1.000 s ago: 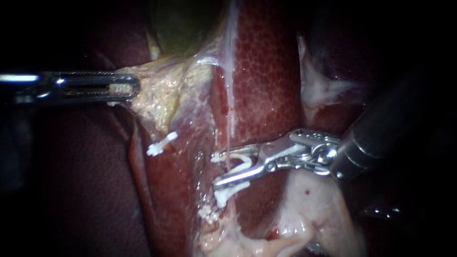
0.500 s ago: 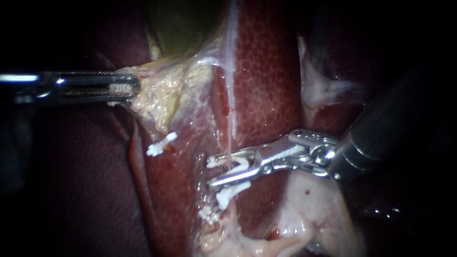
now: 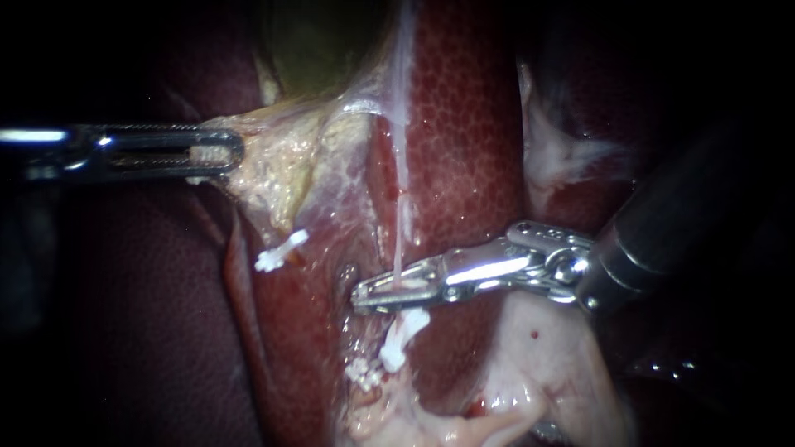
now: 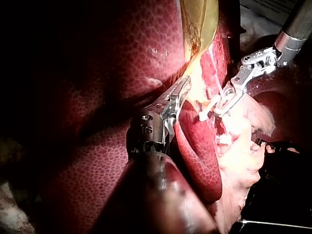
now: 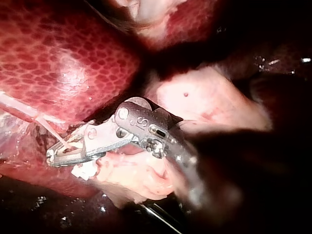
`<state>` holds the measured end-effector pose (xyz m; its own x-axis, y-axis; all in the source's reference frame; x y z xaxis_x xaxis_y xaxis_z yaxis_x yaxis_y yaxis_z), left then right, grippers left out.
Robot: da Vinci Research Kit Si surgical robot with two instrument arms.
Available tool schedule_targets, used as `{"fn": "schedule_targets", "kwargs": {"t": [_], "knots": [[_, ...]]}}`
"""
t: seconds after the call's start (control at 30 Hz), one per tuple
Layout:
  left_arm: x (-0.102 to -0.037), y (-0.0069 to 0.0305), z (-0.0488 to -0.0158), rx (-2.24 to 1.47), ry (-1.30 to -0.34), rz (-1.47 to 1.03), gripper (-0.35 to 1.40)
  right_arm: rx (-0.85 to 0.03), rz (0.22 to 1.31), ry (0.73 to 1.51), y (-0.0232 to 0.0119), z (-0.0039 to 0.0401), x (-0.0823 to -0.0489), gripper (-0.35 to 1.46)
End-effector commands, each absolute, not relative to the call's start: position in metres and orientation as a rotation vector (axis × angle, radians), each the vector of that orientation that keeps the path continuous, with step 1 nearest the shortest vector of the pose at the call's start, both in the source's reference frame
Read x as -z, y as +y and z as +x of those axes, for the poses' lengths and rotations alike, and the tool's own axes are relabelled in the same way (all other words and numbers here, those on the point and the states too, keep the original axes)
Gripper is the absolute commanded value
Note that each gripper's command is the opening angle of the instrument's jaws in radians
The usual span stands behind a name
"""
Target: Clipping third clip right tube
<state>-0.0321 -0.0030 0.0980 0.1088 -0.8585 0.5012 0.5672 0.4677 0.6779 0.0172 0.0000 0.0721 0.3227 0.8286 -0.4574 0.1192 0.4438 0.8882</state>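
Squeezing the third clip on: my right instrument (image 3: 368, 295) is clenching its pincer around the right tube (image 3: 398, 240) just above a white clip (image 3: 403, 335), my left instrument (image 3: 228, 154) is pinching pale tissue (image 3: 277, 170), so next it's probably needing a clean release.

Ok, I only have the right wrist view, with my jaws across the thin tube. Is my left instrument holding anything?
Observer: Yes. In the endoscope view the left instrument has its jaws shut on pale tissue.
Operator: Any clip away from my jaws?
Observer: One white clip sits apart, toward the endoscope view's left of the right tube, clear of the right instrument.
Operator: What lies beyond the left jaws?
Observer: The left wrist view shows the yellow-green gallbladder just ahead of them.
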Motion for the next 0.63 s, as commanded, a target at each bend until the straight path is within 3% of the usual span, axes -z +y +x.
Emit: {"fn": "schedule_targets", "kwargs": {"t": [0.03,0.63], "knots": [[-0.0980,-0.0030,-0.0321,1.080,-0.999,0.354,-0.18,-0.592,1.032,1.168,-0.0001,0.0172,-0.0721,-0.35],[-0.0980,-0.0030,-0.0321,1.080,-0.999,0.354,-0.18,-0.627,1.070,1.144,-0.0002,0.0168,-0.0721,-0.35]]}}
